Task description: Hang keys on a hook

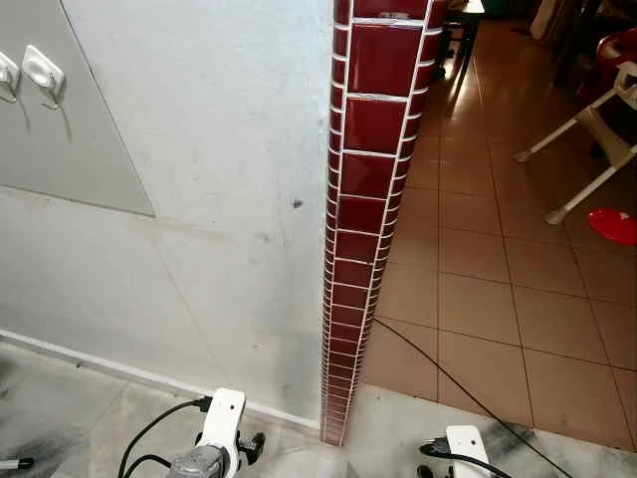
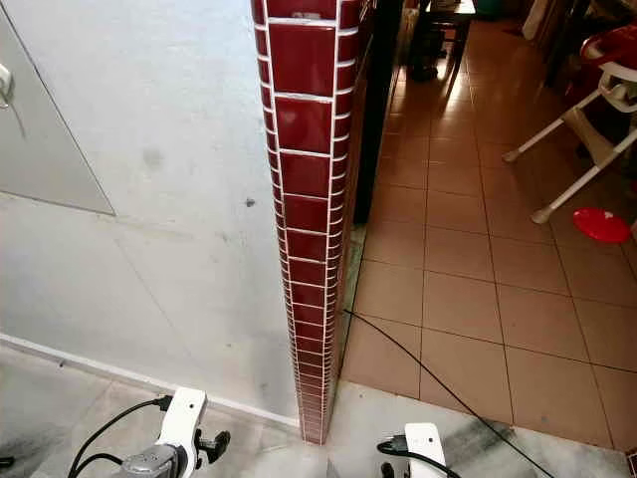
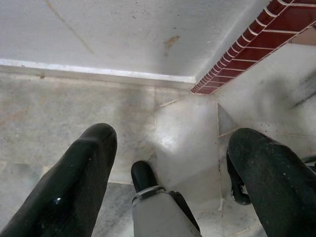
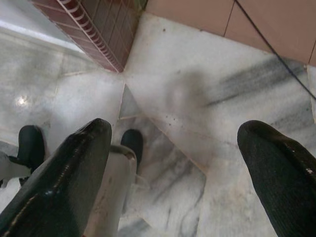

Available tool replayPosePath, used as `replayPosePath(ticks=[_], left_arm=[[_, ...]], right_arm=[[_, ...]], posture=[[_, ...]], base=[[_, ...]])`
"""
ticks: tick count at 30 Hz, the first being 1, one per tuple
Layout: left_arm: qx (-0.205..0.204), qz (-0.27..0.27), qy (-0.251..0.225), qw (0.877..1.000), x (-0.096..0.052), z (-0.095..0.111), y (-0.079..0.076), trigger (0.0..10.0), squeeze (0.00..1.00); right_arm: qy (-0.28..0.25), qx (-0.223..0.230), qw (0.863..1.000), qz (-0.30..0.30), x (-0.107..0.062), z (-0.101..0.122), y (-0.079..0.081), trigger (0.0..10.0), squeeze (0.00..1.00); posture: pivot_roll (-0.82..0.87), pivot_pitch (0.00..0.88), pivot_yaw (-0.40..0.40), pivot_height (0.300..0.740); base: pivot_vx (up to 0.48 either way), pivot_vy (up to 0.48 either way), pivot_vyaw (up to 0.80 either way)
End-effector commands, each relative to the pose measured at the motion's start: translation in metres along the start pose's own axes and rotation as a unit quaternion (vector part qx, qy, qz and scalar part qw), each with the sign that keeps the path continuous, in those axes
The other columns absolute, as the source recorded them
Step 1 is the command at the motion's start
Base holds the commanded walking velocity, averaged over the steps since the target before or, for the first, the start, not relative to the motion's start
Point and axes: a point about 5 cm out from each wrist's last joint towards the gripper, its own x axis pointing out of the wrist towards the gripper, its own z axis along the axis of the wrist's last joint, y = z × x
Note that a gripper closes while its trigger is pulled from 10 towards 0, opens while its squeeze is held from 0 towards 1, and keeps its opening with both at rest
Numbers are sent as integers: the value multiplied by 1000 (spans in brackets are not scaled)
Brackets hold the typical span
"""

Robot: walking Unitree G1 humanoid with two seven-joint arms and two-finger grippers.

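low beside the red tiled pillar [image 1: 363, 199], both my arms hang idle over the marble floor [image 4: 197, 98]. my left gripper [image 3: 173, 168] has its two black fingers [image 3: 84, 168] spread wide apart with nothing between them, just pale stone and the white skirting at the pillar's foot. my right gripper [image 4: 173, 168] is the same, fingers [image 4: 276, 163] well apart and empty, with the pillar's base corner ahead of them and a thin black cable [image 4: 266, 44] crossing the terracotta tiles [image 1: 498, 279] past the pillar.

i can make out no keys anywhere, so i judge that i have not picked them up. the white hooks [image 1: 42, 72] sit on a grey panel [image 1: 70, 129] on the wall, far to the left of the pillar and high up. to the right of the pillar are a white folding high chair [image 1: 597, 129] and a red plate [image 1: 612, 224] on the floor.

as i read it, the task has barely begun: finding the keys, gripping them and reaching the hooks are all left.
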Motion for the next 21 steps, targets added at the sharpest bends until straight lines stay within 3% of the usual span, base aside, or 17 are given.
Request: replayPosePath(ticks=[1,21], left_arm=[[-1,5,-3,1000,-1,0,4,10000,0],[-16,0,1,1000,-1,-6,-3,10000,0]], right_arm=[[-6,2,1000,2,0,0,0,10000,0],[-8,0,1000,11,-2,-6,4,10000,0]], posture=[[-28,0,16,740],[-25,0,11,740]], base=[[0,0,0],[0,0,0]])
